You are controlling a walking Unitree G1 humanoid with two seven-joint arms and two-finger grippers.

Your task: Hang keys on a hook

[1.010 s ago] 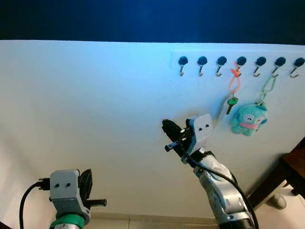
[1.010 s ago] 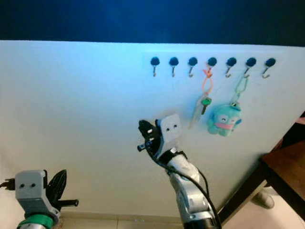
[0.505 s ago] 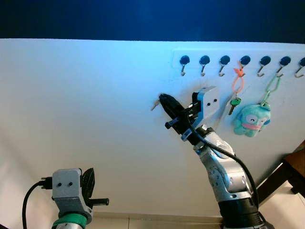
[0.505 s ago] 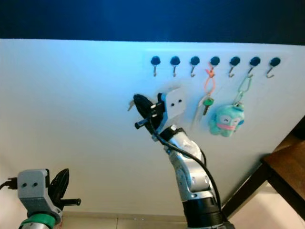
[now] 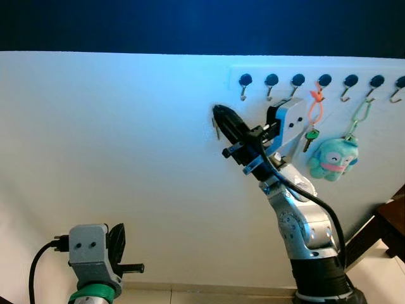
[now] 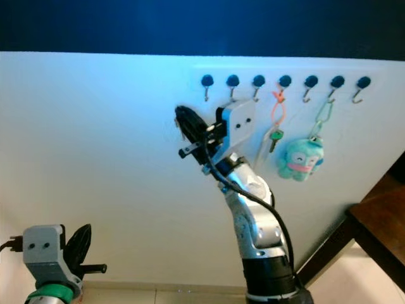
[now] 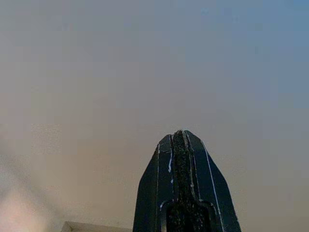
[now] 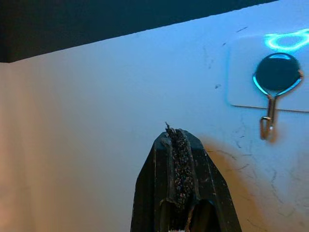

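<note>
Right gripper [image 5: 218, 117]: fingers pressed together, small key [image 5: 217, 131] dangling at the tips, raised against white wall [image 5: 126, 158], left of and below the hook row [image 5: 244, 81]. Wrist view: nearest hook [image 8: 270, 116] close ahead. Risen nearer the hooks than a second before. Left gripper [image 7: 179, 145]: closed, low.

Place: a home, by an entry wall.
Evidence: wall hooks [image 5: 271, 84], a hung key [image 5: 309, 137], a plush keychain [image 5: 333, 158].
</note>
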